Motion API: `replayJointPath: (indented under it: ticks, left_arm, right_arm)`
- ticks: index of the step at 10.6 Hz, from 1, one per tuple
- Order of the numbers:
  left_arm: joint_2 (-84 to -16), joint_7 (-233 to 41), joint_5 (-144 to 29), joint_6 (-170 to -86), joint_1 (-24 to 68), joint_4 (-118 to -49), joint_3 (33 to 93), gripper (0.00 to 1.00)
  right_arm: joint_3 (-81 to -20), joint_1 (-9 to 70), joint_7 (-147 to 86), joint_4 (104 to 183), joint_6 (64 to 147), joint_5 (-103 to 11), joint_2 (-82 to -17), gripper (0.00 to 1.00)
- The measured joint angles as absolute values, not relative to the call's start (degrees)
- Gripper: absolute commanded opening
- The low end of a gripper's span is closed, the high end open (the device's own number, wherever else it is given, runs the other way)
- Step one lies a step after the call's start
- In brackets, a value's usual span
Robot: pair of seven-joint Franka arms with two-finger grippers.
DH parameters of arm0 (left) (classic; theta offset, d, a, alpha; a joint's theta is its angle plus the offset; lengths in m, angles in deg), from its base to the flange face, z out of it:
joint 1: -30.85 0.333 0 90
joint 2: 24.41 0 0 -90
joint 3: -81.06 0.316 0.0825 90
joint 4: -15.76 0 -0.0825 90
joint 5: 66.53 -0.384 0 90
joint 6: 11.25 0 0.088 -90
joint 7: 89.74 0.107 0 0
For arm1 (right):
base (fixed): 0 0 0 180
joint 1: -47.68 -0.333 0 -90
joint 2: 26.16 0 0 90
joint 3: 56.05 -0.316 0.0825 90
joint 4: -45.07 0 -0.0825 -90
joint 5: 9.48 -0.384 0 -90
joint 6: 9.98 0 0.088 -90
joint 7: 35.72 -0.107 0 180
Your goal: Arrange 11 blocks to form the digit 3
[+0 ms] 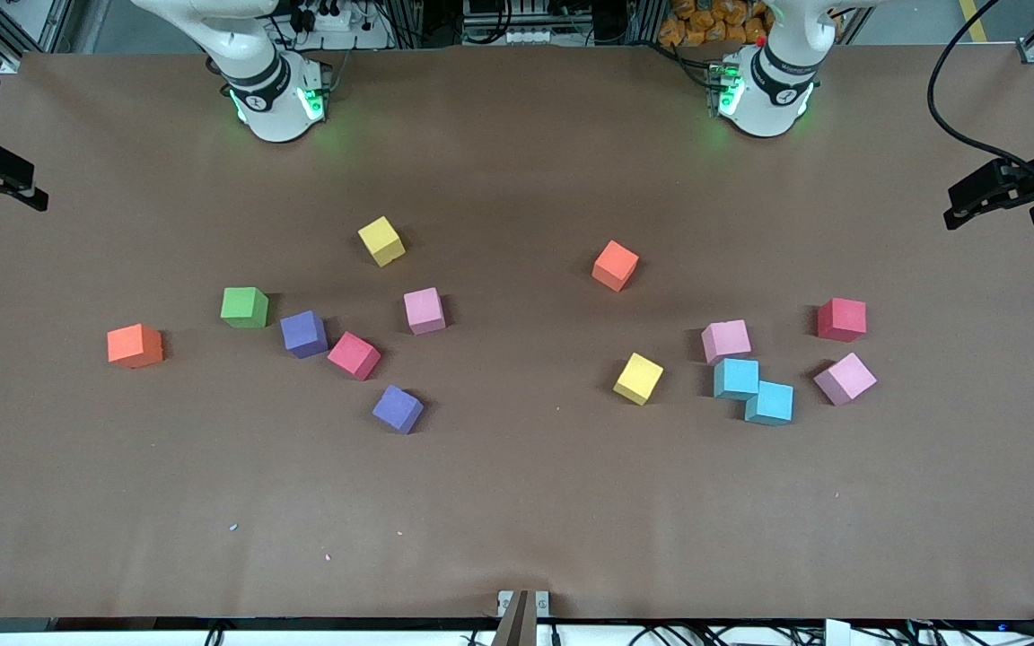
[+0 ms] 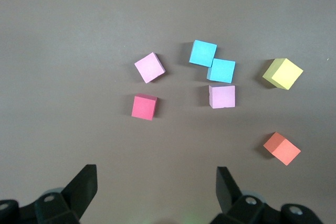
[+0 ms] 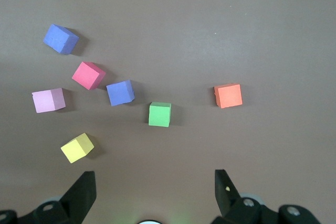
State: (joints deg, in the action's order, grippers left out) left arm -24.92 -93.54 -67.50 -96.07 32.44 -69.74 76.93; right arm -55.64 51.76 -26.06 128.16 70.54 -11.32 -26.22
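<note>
The blocks lie loose on the brown table [image 1: 517, 502] in two scattered groups, none lined up into a figure

Toward the left arm's end, two cyan blocks touch at a corner: the first cyan block [image 1: 736, 378] sits just beside a pink block [image 1: 726, 341], and the second cyan block [image 1: 769, 403] is nearer the front camera. A red block [image 1: 841, 319] and a second pink block [image 1: 845, 379] lie close together toward that end of the table, the pink one nearer the camera and turned at an angle. A yellow block [image 1: 638, 378] sits apart from the cyan pair, toward the middle of the table. An orange block [image 1: 616, 265] lies alone, closer to the robots' bases.

Toward the right arm's end, a second yellow block [image 1: 381, 240] lies closest to the bases. A third pink block [image 1: 424, 310] is near it, toward the camera. A purple block [image 1: 303, 334] sits just beside a second red block [image 1: 354, 355], their corners almost meeting, and a second purple block [image 1: 398, 409] lies nearest the camera in this group. A green cube [image 1: 244, 307] rests beside the first purple block, and a second orange block [image 1: 135, 345] stands well apart at the end of the row.

The left gripper [image 2: 156, 174] hangs above the table over bare surface near its group, fingers spread wide and holding nothing. The right gripper [image 3: 154, 177] hangs likewise over bare surface near its group, fingers wide apart and empty
</note>
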Motion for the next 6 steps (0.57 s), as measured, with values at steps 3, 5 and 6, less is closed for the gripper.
replayJointPath:
  ticks: [3, 5, 6]
  left_arm:
    - [-24.97, -97.91, -67.49, -95.62, 32.33, -70.12, 71.79, 1.0]
    - [-25.36, -103.57, -67.49, -95.44, 32.19, -72.19, 67.25, 1.0]
    - [-25.57, -106.17, -67.49, -95.78, 32.16, -74.32, 65.2, 1.0]
  right_arm:
    - [-55.6, 51.76, -26.06, 128.15, 70.54, -11.32, -26.3, 1.0]
    - [-55.53, 51.8, -26.1, 128.16, 70.51, -11.33, -27.34, 1.0]
    - [-55.46, 51.83, -26.11, 128.14, 70.54, -11.38, -28.03, 1.0]
